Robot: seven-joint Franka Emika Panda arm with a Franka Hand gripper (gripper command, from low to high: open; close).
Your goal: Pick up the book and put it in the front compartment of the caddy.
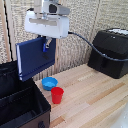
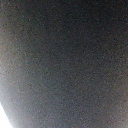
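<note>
The navy-blue book (image 1: 34,57) hangs upright in the air, held at its upper edge by my gripper (image 1: 46,45), which is shut on it. It hovers above the back part of the black fabric caddy (image 1: 20,102) at the exterior view's left, whose inner divider (image 1: 22,95) splits it into sections. A dark surface (image 2: 64,60) fills the wrist view almost entirely; I cannot tell what it is, and the fingers are hidden there.
A small blue bowl (image 1: 49,83) and a red cup (image 1: 57,95) stand on the wooden table (image 1: 90,100) beside the caddy. A black hard-shelled machine (image 1: 110,52) sits at the back right, with a black cable (image 1: 85,42) running to the arm.
</note>
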